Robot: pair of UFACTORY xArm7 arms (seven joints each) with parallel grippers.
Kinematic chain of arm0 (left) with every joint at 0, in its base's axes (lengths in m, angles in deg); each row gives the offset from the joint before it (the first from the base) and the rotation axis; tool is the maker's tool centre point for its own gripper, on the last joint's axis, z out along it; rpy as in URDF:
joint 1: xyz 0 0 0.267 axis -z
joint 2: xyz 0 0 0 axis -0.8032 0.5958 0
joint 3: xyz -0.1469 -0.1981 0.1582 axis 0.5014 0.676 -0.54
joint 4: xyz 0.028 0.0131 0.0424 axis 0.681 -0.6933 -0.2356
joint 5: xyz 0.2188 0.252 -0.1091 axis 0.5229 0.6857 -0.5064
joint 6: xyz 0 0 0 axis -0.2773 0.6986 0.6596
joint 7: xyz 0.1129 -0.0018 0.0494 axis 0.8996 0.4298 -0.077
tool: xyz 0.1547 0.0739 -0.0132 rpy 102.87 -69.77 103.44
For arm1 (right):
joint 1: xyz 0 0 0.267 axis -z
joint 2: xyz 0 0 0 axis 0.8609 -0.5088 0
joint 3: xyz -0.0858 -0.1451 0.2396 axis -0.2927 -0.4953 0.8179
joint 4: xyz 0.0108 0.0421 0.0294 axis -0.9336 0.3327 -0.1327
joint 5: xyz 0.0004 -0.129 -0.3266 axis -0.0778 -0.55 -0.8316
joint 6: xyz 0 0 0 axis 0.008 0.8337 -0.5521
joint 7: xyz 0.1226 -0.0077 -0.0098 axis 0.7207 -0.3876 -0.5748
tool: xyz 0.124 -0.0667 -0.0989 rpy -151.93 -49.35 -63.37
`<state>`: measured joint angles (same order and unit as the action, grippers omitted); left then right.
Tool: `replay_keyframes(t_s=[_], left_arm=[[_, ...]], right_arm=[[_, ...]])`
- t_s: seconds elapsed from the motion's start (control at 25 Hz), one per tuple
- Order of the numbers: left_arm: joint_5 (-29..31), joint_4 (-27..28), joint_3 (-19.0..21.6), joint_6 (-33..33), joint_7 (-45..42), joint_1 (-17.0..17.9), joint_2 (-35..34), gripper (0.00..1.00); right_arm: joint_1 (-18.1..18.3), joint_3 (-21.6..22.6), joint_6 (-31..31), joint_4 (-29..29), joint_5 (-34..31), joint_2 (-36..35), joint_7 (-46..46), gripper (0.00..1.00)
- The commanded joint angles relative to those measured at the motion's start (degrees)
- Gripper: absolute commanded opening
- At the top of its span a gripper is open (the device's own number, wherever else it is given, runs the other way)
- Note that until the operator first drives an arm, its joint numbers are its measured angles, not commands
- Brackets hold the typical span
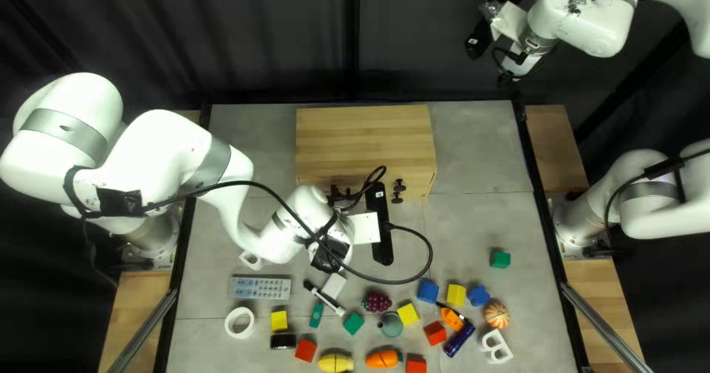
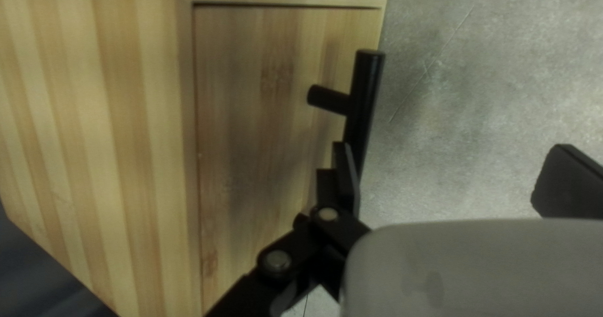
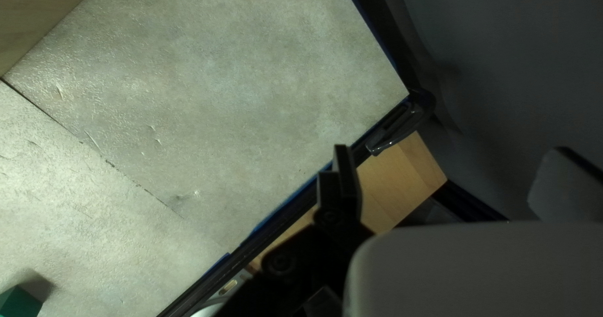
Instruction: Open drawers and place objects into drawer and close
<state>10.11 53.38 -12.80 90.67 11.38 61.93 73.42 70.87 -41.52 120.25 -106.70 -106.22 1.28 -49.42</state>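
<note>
Cabinet [image 1: 366,129]: far side of the table [image 1: 473,151], about the middle, front facing near.
Drawer [image 2: 251,103]: looks shut, front flush in its frame; opening it seems the step in hand.
Left gripper [image 2: 455,146]: released, fingers wide apart, grasping nothing; it likely needs both fingers around the handle [image 2: 369,72], then a squeeze and a pull toward near.
Handle: close by one finger; contact can't be told.
Right gripper [image 3: 449,148]: released, holding nothing, off toward far right.
Grapes [image 1: 377,301], carrot [image 1: 384,359]: near side, waiting outside the drawer.
Remote [image 1: 260,288]: near left.
Green block [image 1: 501,259]: right, apart from the others; what goes in first is unclear.
</note>
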Motion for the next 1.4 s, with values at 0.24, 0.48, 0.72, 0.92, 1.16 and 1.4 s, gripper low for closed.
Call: replay_keyframes(t_s=[0.24, 0.48, 0.72, 0.92, 1.16, 1.4], left_arm=[[0.09, -0.31, -0.31, -0.62, -0.59, -0.31, 0.53, 1.0], [0.0, 0.09, -0.33, -0.88, -0.8, -0.33, 1.17, 1.0], [-0.35, 0.64, -0.19, -0.61, -0.47, -0.29, 1.39, 1.0], [-0.84, 1.14, 0.19, -0.73, -0.63, 0.0, 2.09, 1.0], [-1.97, 1.11, 1.18, 1.1, -0.6, 0.99, 0.9, 1.0], [-3.03, 1.06, 2.35, 3.21, -1.3, 2.36, -0.45, 1.0]], right_arm=[[0.0, 0.0, 0.0, 0.0, 0.0, 0.0, 0.0, 1.0], [0.0, 0.0, 0.0, 0.0, 0.0, 0.0, 0.0, 1.0], [0.0, 0.0, 0.0, 0.0, 0.0, 0.0, 0.0, 1.0], [0.0, 0.0, 0.0, 0.0, 0.0, 0.0, 0.0, 1.0], [0.0, 0.0, 0.0, 0.0, 0.0, 0.0, 0.0, 1.0], [0.0, 0.0, 0.0, 0.0, 0.0, 0.0, 0.0, 1.0]])
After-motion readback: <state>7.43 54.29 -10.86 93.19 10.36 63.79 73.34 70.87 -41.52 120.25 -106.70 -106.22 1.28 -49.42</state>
